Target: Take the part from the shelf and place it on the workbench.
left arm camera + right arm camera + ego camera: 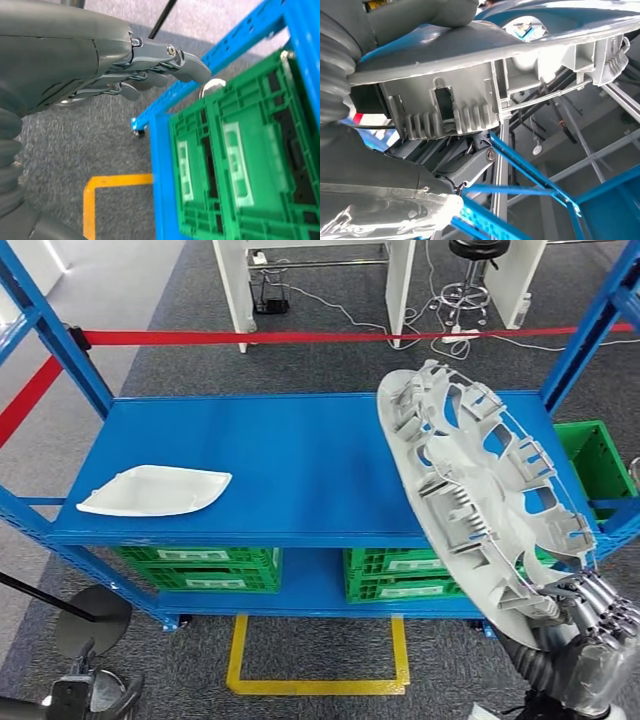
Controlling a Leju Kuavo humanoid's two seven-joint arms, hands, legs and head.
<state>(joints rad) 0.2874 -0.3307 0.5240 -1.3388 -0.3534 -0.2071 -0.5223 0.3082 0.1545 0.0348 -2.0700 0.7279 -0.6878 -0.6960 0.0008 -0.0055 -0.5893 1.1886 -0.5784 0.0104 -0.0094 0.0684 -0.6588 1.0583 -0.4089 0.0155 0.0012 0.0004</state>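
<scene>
Right hand (585,615) clamped on the lower rim of the grey part (472,485), thumb over one face, fingers (465,167) under the ribbed side. Left hand (151,70) holding nothing, fingers stretched out nearly straight, beside the green crates (241,160). Large, round, ribbed with cut-outs, held tilted above the right end of the blue shelf (302,460). White panel (155,490) flat near the shelf's front left corner.

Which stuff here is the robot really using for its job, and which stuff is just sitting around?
For the job:
- grey wheel cover, held tilted by the right hand
- blue shelf

Just sitting around:
- white part lying flat on the shelf
- green crates underneath
- red tape across the back
- yellow floor marking
- left hand, holding nothing
</scene>
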